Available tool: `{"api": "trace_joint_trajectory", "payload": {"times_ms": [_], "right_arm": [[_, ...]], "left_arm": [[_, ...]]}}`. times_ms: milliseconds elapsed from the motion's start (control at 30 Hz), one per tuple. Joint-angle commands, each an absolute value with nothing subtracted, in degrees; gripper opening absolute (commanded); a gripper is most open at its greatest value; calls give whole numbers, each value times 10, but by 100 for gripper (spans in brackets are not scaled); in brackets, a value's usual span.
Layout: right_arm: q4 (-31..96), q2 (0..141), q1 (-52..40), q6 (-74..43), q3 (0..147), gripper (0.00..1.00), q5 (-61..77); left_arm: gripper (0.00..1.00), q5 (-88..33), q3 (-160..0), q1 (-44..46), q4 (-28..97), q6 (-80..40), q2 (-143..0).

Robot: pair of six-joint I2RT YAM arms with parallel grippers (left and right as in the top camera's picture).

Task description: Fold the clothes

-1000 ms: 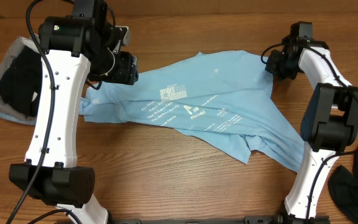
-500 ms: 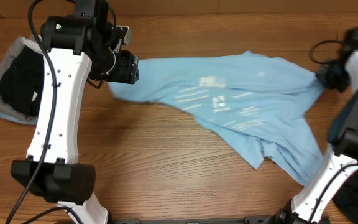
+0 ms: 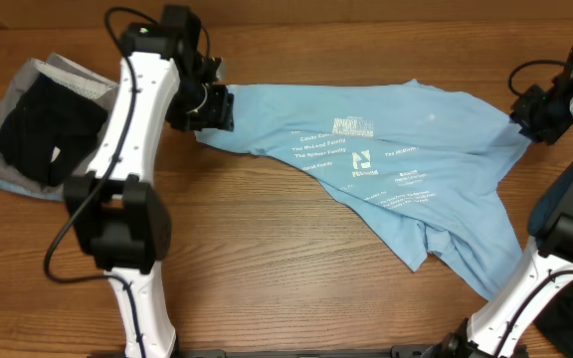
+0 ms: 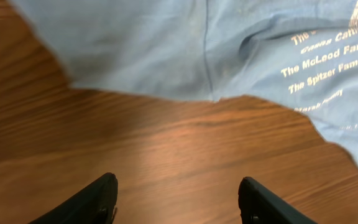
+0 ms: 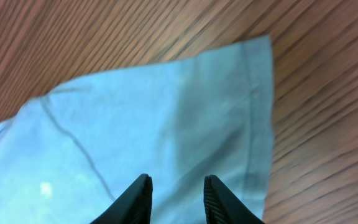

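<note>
My left claw [image 4: 179, 193] and right claw [image 5: 176, 190] gape empty (at the T-shirt's [image 3: 396, 169] ends). Pinching one layer, I'd bunch its rumpled hem.

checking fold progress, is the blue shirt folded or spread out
Spread, not folded: the shirt lies stretched wide, lettering showing, its lower part rumpled.

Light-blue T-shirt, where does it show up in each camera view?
Overhead: the light-blue T-shirt lies across the centre and right of the table.
Left wrist: the T-shirt fills the top.
Right wrist: the T-shirt covers the middle and left.
Shared landmark: the "Spitzer Family" lettering, in overhead and left wrist only.
</note>
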State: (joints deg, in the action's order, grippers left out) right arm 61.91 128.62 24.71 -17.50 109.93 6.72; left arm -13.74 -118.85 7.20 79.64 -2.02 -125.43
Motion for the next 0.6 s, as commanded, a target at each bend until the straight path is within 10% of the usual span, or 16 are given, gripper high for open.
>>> {"api": "trace_joint_trajectory", "payload": {"times_ms": [0,400,567], "right_arm": [[631,1240,248,-161,1114,31,118],[681,1204,247,-145,1114,32,216],[696,1204,247,-143,1114,32,222]], "left_arm": [[65,-222,-1188,86,781,-46,-1303],[59,-225,-1188,132,745,-99,-1410],[16,-166,-1181,138,756,-99,-1433]]}}
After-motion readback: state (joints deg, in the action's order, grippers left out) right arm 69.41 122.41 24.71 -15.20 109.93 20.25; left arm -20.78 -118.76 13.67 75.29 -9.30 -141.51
